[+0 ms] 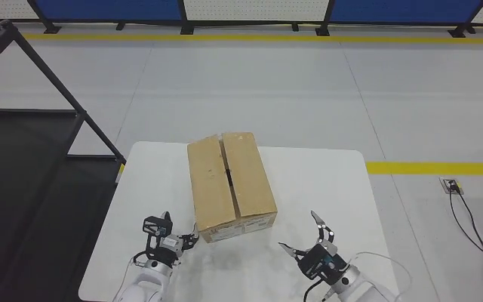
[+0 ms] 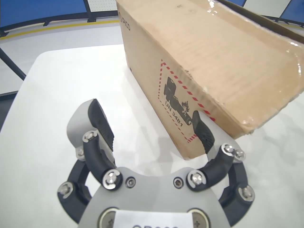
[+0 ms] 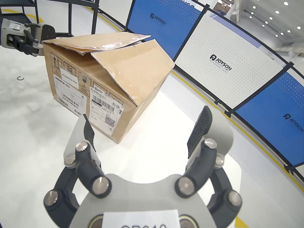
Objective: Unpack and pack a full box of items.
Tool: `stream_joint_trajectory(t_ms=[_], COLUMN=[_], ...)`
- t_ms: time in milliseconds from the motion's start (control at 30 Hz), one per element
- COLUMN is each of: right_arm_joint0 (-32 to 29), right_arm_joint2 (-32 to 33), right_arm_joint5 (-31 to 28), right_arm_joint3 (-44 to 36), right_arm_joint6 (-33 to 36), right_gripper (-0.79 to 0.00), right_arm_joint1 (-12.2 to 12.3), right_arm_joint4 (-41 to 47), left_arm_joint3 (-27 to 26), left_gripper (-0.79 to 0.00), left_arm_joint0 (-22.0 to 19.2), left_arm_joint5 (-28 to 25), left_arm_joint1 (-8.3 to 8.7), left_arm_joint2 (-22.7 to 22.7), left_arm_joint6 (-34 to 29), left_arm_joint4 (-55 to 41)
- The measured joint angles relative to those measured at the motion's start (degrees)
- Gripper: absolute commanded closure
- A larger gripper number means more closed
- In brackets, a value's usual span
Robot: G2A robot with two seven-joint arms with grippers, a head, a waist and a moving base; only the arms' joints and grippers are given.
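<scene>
A brown cardboard box point(image 1: 230, 185) lies in the middle of the white table point(image 1: 324, 189), its labelled end facing the near edge. Its two top flaps point(image 3: 111, 48) are folded down but loose and a little raised. My left gripper point(image 1: 181, 228) is open at the box's near left corner; in the left wrist view the left gripper point(image 2: 145, 110) has one finger point(image 2: 204, 134) close against the box point(image 2: 201, 55) side. My right gripper point(image 1: 299, 232) is open and apart from the box, near the front right; the right gripper point(image 3: 146, 115) holds nothing and faces the box point(image 3: 106, 77).
A small dark ring point(image 3: 21, 78) lies on the table beside the box. A black metal rack point(image 1: 45, 174) stands left of the table. Blue and white partition panels point(image 1: 256, 9) line the back of the room.
</scene>
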Motion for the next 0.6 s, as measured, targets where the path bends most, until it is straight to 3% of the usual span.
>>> stream_joint_trajectory(t_ms=[200, 600], right_arm_joint0=[0.5, 9.9], right_arm_joint2=[-0.9, -10.7], right_arm_joint5=[1.9, 8.0], right_arm_joint3=[0.0, 2.7], right_arm_joint6=[-0.5, 5.7], right_gripper=[-0.785, -0.785], right_arm_joint1=[-0.1, -1.5], right_arm_joint4=[-2.1, -19.2], left_arm_joint3=[1.8, 2.1], left_gripper=[-0.785, -0.785], left_arm_joint0=[-1.3, -1.6], left_arm_joint5=[4.3, 0.7], left_arm_joint1=[-0.34, -0.73], left_arm_joint2=[-1.7, 1.1], left_arm_joint6=[-0.4, -0.8], left_arm_joint4=[-2.6, -1.1])
